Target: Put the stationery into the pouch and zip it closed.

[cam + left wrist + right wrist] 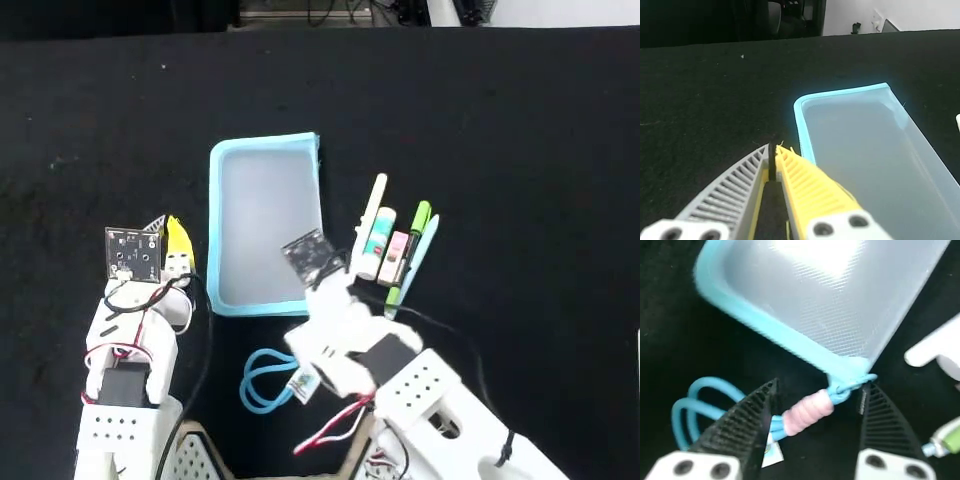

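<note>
The pouch (266,224) is a translucent flat case with a light-blue zip border, lying mid-table; it also shows as the pouch (875,150) and the pouch (830,295). Its pink zip pull (807,412) with a blue cord loop (262,378) trails from the near corner. My right gripper (817,400) is open, its black fingers straddling the pink pull. My left gripper (774,152) is shut with nothing held, just left of the pouch's edge. The stationery (393,245), several pens, markers and a glue stick, lies right of the pouch.
The table is covered in black cloth (500,130). Red and white wires (330,430) run along the right arm near the front edge. Open cloth lies behind and to both sides of the pouch.
</note>
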